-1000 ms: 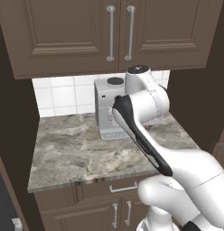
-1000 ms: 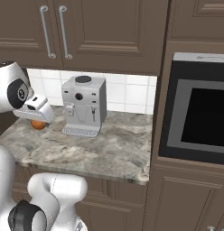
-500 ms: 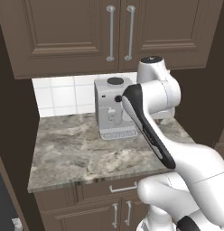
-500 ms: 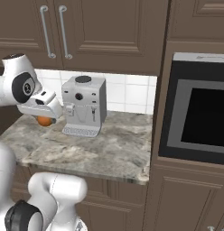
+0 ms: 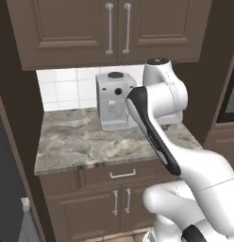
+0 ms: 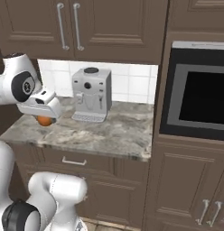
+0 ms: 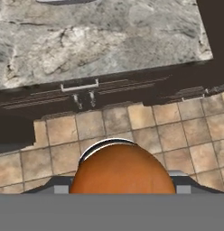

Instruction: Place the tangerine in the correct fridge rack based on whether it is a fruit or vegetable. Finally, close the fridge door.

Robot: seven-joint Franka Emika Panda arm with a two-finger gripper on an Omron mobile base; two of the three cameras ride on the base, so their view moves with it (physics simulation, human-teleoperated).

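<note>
Tangerine (image 6: 44, 120): bright orange, round, tucked under the white hand in the right base view; in the hand view it (image 7: 123, 170) bulges large at the bottom, right against the hand.
Hand (image 6: 44, 118): clenched on the tangerine, carried in the air above the floor, in front of the surface; its fingertips are hidden behind the fruit.
Surface (image 6: 100, 133): mottled grey stone, below and beyond the hand; in the hand view it (image 7: 95, 36) lies across the top, past the fruit.
Drawer (image 7: 79, 86): dark brown front with a small pale handle, just under the edge of the surface, ahead of the hand in the hand view.
Floor (image 7: 145, 131): tan square tiles, directly beneath the held fruit in the hand view.
Coffee machine (image 6: 91, 94): grey box standing upright on the surface against the white tiled wall, beyond the hand and apart from it; in the left base view it (image 5: 112, 101) is partly behind the arm.
Upper cabinets (image 6: 82, 25): dark brown doors with long silver handles, above the hand.
Oven (image 6: 198, 97): dark glass front set in the tall cabinet, well apart from the hand, on the far side of the coffee machine.
</note>
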